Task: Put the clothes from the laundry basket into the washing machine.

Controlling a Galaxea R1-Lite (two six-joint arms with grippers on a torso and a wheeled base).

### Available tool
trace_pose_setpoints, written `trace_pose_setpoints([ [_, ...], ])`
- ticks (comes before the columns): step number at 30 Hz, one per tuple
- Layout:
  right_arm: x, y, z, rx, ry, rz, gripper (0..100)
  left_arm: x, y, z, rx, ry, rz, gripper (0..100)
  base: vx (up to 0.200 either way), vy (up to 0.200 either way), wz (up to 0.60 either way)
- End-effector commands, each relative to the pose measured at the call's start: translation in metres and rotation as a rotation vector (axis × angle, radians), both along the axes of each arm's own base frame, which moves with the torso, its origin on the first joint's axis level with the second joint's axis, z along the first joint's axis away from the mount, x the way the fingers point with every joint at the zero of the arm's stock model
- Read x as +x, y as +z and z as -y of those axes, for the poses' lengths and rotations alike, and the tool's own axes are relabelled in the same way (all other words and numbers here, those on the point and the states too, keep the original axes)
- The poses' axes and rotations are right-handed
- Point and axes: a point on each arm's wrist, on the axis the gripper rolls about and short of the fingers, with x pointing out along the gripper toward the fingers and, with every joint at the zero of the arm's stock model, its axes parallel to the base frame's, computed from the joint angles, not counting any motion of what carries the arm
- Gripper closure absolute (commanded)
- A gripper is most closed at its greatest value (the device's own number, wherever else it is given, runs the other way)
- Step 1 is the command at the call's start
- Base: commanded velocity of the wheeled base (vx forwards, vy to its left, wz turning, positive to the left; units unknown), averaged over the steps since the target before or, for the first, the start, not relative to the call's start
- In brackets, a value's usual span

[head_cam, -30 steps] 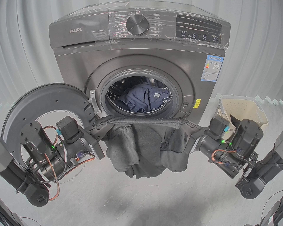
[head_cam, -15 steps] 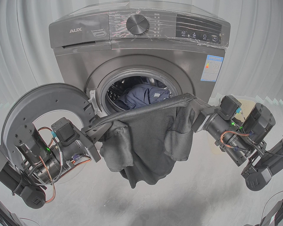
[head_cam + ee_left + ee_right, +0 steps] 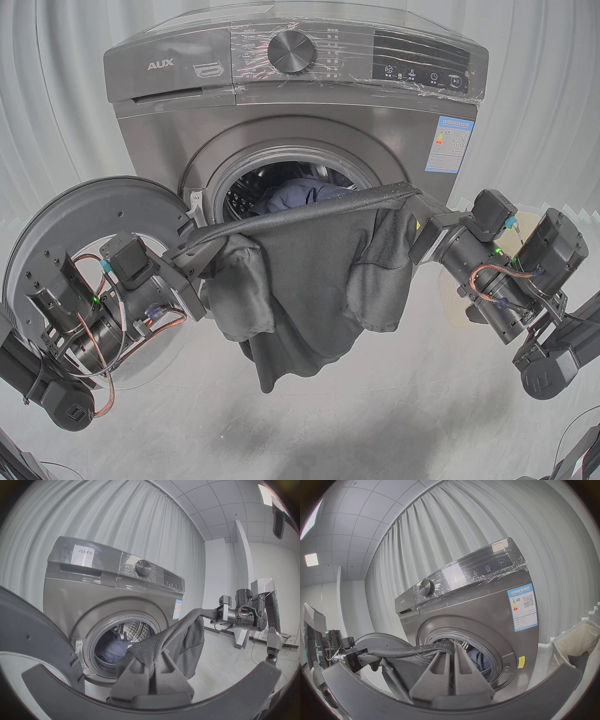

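A dark grey garment (image 3: 300,281) hangs stretched between both grippers in front of the washing machine (image 3: 294,125). My left gripper (image 3: 190,247) is shut on its left end, low by the open door (image 3: 75,212). My right gripper (image 3: 417,203) is shut on its right end, higher, level with the drum mouth. The taut top edge slants up to the right across the opening. A blue garment (image 3: 294,190) lies inside the drum. In the left wrist view the garment (image 3: 175,636) runs from my left gripper (image 3: 152,667) to the far right gripper (image 3: 207,613). The right wrist view has the right gripper (image 3: 450,655) clamped on the cloth (image 3: 406,661).
The cream laundry basket (image 3: 578,642) stands on the floor right of the machine, with a dark item (image 3: 579,661) in it; my right arm covers most of it in the head view. The open door swings out to the left. Pale curtains hang behind.
Both grippers have lifted the garment. The right end rose from below the drum mouth to its height, and the left end rose a little and moved left toward the open door.
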Motion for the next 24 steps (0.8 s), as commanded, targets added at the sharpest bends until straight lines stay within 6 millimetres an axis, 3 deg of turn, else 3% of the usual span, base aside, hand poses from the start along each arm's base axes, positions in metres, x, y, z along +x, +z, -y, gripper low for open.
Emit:
trace_pose_setpoints([
  [1, 0.0, 0.005, 0.0, 0.013, -0.008, 0.014, 100, 0.002, 0.009, 0.0, -0.019, 0.005, 0.037, 100, 0.0, 0.0, 0.0],
  [14, -0.004, 0.018, 0.003, 0.04, -0.011, 0.045, 100, -0.007, 0.035, -0.002, -0.061, -0.009, 0.129, 100, 0.0, 0.0, 0.0],
  [24, -0.006, 0.021, 0.004, 0.046, -0.011, 0.053, 100, -0.008, 0.036, -0.002, -0.063, -0.01, 0.133, 100, 0.0, 0.0, 0.0],
])
